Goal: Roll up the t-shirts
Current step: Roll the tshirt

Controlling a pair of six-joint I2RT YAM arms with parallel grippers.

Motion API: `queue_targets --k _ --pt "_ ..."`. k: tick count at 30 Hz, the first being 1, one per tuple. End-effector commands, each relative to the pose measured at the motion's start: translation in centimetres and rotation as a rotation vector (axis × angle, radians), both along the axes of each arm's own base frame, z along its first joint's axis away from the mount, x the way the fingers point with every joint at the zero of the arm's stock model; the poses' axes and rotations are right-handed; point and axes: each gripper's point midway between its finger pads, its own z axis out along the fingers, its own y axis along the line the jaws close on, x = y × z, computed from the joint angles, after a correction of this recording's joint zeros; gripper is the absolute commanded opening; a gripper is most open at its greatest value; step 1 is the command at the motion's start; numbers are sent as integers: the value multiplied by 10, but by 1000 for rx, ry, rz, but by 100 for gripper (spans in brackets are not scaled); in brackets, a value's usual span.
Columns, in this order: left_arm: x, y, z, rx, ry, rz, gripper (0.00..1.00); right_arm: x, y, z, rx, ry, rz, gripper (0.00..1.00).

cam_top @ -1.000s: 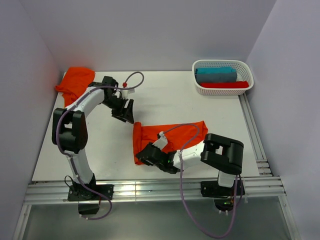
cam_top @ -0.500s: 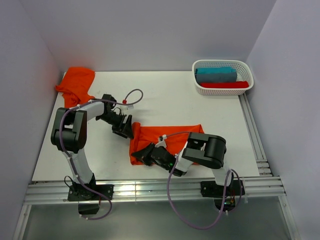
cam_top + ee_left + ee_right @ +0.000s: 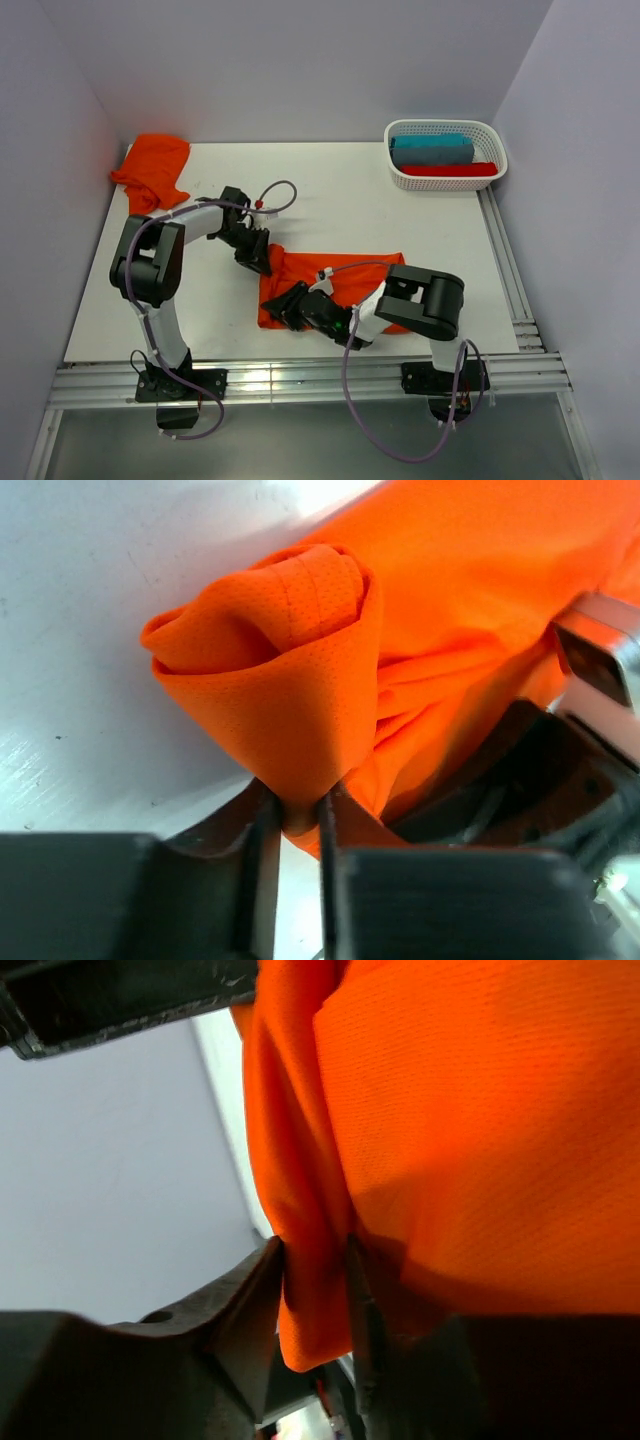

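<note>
One orange t-shirt (image 3: 345,272) lies folded at the table's middle, its left edge curled into a loose roll (image 3: 290,670). My left gripper (image 3: 257,262) sits at that edge's far corner, shut on a pinch of the fabric (image 3: 298,812). At the near left corner my right gripper (image 3: 287,308) has a fold of the same shirt (image 3: 480,1110) between its jaws (image 3: 315,1275), both fingers against the cloth. A second orange t-shirt (image 3: 152,168) lies bunched at the back left corner, apart from both grippers.
A white basket (image 3: 400,180) stands at the back right, holding a teal cloth (image 3: 430,148) and a darker red cloth (image 3: 450,169). Walls close in on the left, back and right. A metal rail (image 3: 300,380) runs along the near edge.
The left arm swung from the back down to the shirt's far left corner and closed on it. The right gripper stayed at the shirt's near left corner. The shirt's left edge has bunched up.
</note>
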Motion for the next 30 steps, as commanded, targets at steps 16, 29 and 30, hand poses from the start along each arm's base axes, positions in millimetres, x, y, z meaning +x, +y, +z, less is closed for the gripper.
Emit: queue_targets --k 16,29,30 --pt "21 23 -7 354 -135 6 6 -31 -16 2 -820 -52 52 30" --pt "19 24 -9 393 -144 -12 7 -16 -13 65 -973 -197 -6 49" --pt "19 24 -9 394 -144 -13 7 -12 -13 71 -989 -214 -15 49"
